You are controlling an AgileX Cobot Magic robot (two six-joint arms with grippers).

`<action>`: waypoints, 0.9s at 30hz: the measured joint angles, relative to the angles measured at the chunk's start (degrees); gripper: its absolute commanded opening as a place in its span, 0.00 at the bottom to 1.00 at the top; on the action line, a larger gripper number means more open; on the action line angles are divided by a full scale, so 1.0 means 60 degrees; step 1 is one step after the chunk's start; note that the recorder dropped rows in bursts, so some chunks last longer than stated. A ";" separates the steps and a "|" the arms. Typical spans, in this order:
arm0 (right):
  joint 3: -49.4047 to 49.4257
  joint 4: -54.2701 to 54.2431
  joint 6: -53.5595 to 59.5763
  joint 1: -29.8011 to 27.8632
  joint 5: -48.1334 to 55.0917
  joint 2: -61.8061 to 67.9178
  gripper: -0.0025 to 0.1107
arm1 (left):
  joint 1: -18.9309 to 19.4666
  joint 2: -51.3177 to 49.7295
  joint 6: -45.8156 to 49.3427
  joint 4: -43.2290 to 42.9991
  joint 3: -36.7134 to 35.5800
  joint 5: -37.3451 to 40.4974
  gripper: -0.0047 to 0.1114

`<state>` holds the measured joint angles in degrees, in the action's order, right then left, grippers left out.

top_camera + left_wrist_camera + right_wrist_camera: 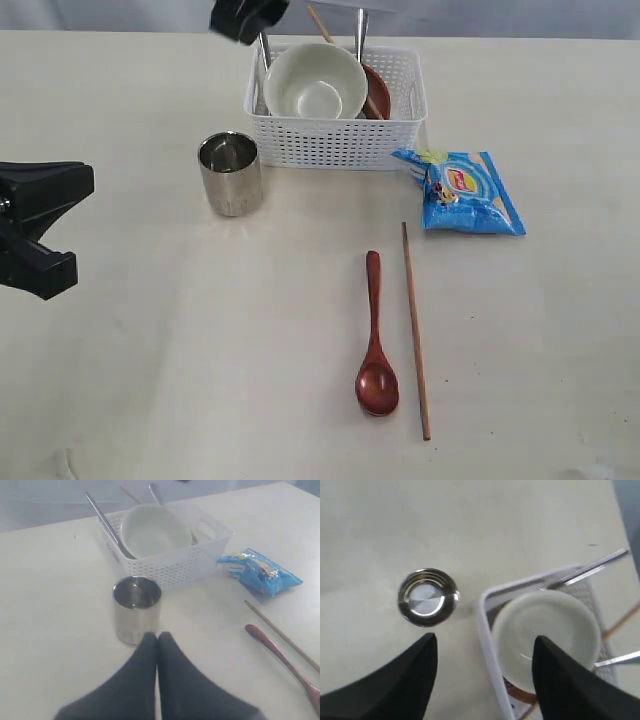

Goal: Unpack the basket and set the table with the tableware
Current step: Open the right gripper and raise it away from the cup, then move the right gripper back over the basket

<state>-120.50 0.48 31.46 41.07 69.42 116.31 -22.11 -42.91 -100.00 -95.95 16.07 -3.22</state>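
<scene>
Print on the blue chip bag [460,190] is unreadable; left hand [157,636] together, right hand [485,639] apart.

item: blue crinkled plastic snack bag [458,190] | pose: lying flat, printed face up | markings: yellow-and-red label | count: one

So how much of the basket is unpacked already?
Done: cup, spoon and one chopstick are on the table. In hand: nothing; the right tool hangs open over the basket. Still to do: bowl, plate, steel cutlery, another chopstick.
</scene>
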 measured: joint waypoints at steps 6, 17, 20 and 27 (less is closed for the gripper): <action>0.0575 -0.0667 -0.0246 -0.1643 0.0000 -0.0800 0.50 | 0.0000 0.0000 0.0000 0.0000 0.0000 0.0000 0.04; 0.2695 -0.2028 0.0136 -0.4484 -0.0867 -0.1003 0.50 | 0.0000 0.0000 0.0000 0.0000 0.0000 0.0000 0.04; 0.3151 -0.2935 0.0296 -0.5142 -0.1971 -0.1003 0.50 | 0.0000 0.0000 0.0000 0.0000 0.0000 0.0000 0.04; 0.3557 -0.6037 0.2348 -0.5964 -0.3227 -0.0610 0.50 | 0.0000 0.0000 0.0000 0.0000 0.0000 0.0162 0.04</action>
<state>-99.16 -35.74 45.55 5.29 50.06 112.65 -22.11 -42.91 -100.00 -95.95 16.07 -2.25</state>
